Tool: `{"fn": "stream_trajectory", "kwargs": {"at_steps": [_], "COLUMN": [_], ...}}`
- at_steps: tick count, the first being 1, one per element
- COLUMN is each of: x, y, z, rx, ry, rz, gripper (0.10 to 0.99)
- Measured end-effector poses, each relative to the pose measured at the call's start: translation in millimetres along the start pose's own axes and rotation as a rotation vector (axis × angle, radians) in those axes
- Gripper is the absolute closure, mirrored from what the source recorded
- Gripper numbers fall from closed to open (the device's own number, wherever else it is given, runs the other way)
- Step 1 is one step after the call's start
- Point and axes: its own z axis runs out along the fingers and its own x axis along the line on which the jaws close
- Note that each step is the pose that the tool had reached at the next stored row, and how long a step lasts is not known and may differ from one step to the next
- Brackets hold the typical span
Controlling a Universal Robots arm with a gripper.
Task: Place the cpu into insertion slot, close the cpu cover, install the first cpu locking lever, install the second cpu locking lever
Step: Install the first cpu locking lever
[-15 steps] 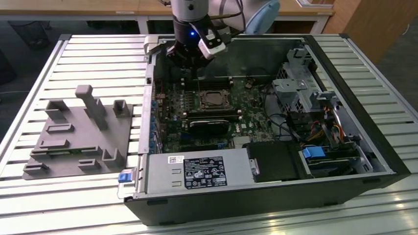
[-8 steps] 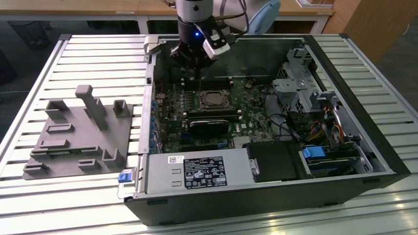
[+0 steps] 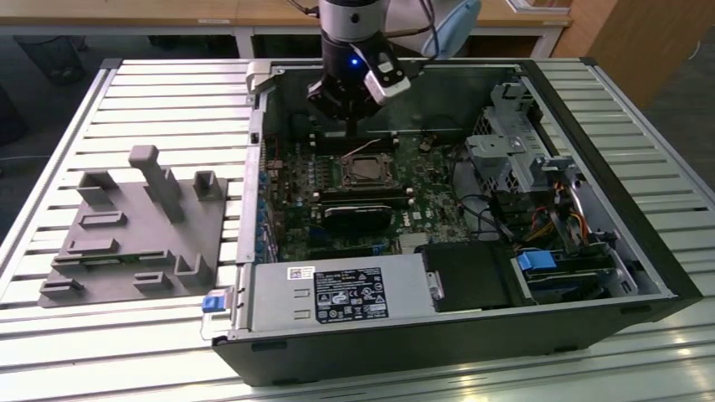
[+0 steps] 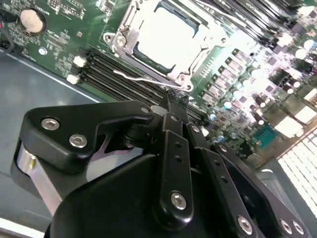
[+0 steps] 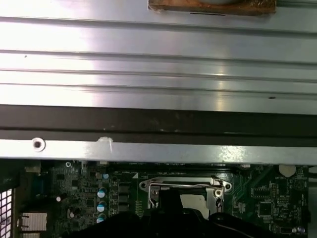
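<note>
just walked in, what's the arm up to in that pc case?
The single robot arm is reaching into the open black computer case on the slatted metal table. Its black claw hangs just above the thin silvery wire locking lever beside the socket. The silvery-grey square cpu already sits in the insertion slot, and the silvery metal cpu cover frames it, apparently lying closed. In the second wrist view the lever appears not yet fully latched.

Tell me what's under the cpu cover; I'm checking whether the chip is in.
Through the cpu cover's window, a pale silvery cpu top shows. The insertion slot beneath is covered. The gripper hangs beside a thin wire lever.
</note>
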Motion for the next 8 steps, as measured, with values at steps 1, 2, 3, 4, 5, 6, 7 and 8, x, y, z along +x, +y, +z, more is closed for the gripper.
{"fn": "stream_trajectory", "kwargs": {"at_steps": [1, 2, 3, 4, 5, 6, 7, 8], "x": [-0.4, -1.0, -1.6, -2.1, -2.8, -3.6, -4.4, -4.9], "y": [-0.1, -0.1, -0.1, -0.2, -0.3, -0.3, -0.4, -0.4], "z": [0.6, 1.4, 2.7, 4.4, 6.0, 7.6, 8.9, 9.9], "rx": [-0.006, -0.016, -0.021, -0.022, -0.022, -0.022, -0.022, -0.022], "ry": [0.0003, 0.0002, 0.0000, -0.0001, 0.0000, 0.0001, 0.0000, 0.0000], "rz": [0.000, 0.001, 0.001, 0.001, 0.001, 0.001, 0.001, 0.001], "gripper": [0.980, 0.980, 0.980, 0.980, 0.980, 0.980, 0.980, 0.980]}}
